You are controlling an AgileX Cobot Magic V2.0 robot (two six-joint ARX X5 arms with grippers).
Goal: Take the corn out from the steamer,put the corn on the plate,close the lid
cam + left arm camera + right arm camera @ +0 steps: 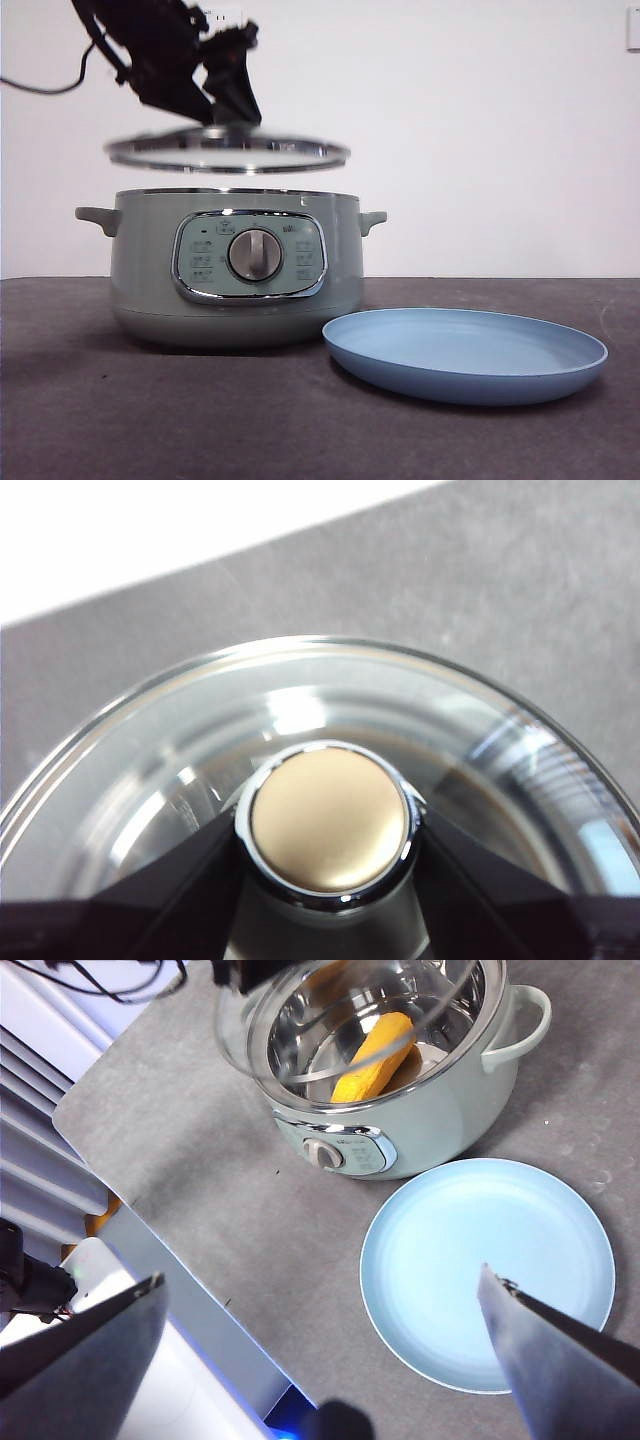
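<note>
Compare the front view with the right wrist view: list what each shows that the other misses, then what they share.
Only the front view shows the left gripper holding the lid by its knob, level above the steamer. Only the right wrist view shows the corn lying inside the steamer, and the right gripper open, high over the table near the plate. Both show the steamer, the raised lid and the bare plate beside the steamer.

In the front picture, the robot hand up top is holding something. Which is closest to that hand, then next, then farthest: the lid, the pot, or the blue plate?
1. The lid: nearest, held by its knob in the left gripper, hanging above the pot.
2. The steamer: next, on the table right below the lid.
3. The plate: farthest, low on the table, off to the pot's side.
</note>
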